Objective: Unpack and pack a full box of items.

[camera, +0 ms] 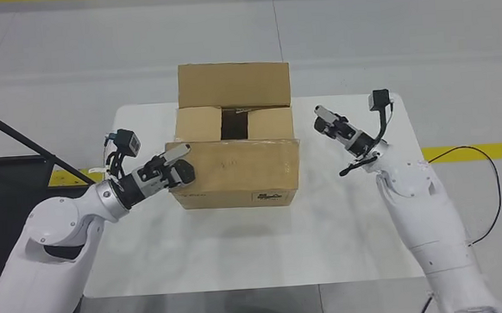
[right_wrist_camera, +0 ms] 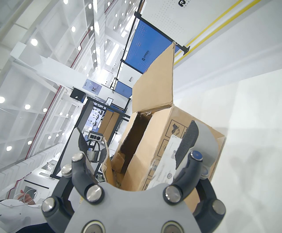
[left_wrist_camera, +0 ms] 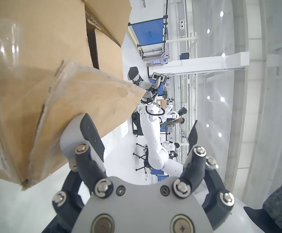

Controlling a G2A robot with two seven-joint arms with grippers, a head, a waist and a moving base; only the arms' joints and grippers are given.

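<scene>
Cardboard box [camera: 235,170] sits at the centre of the white table [camera: 342,229]. Its 12 o'clock flap is turned back, and two short flaps lie inward beside a dark opening. Contents cannot be determined.

Left gripper [camera: 180,161] is at the box's 8 o'clock corner with its fingers spread wide and holding nothing. In the left wrist view one finger [left_wrist_camera: 91,132] lies just beside a flap corner, though contact cannot be confirmed.

Right gripper [camera: 322,118] is at the box's 3 o'clock, near but apart from it, fingers wide and empty.
</scene>
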